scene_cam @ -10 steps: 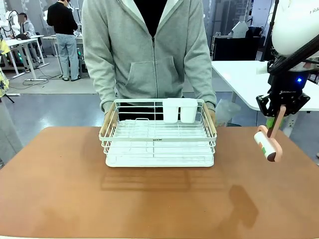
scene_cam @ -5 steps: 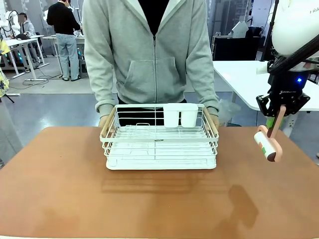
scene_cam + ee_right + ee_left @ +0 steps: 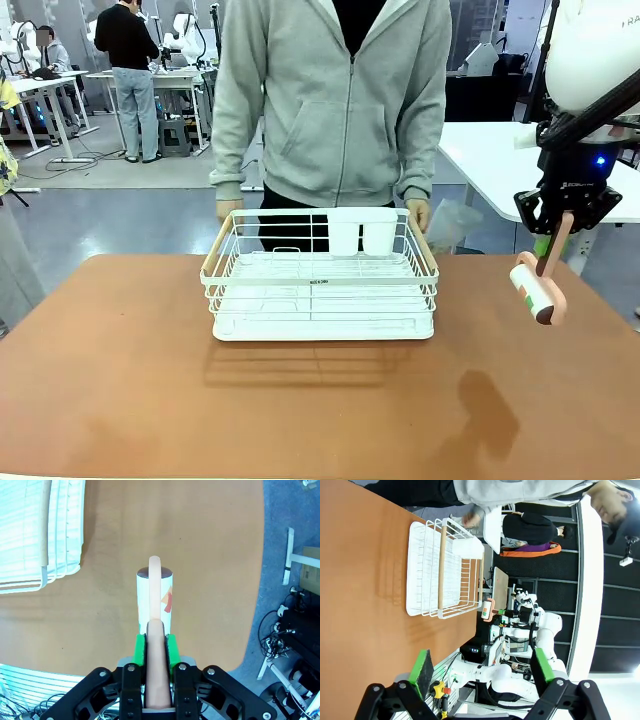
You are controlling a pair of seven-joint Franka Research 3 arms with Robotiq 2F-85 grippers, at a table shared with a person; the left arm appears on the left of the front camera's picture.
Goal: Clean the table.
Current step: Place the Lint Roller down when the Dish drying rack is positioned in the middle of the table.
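Person's hands [image 3: 418, 213] now off rack [image 3: 320, 275]

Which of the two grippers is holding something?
The right gripper, shut on the pink-handled lint roller above the reddish-brown table; the left gripper stands open and empty.

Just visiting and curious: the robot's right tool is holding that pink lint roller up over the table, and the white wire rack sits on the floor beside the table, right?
Not quite. The right tool does hold the lint roller above the table, but the white wire rack sits on the table itself, in front of the person, as the front view shows.
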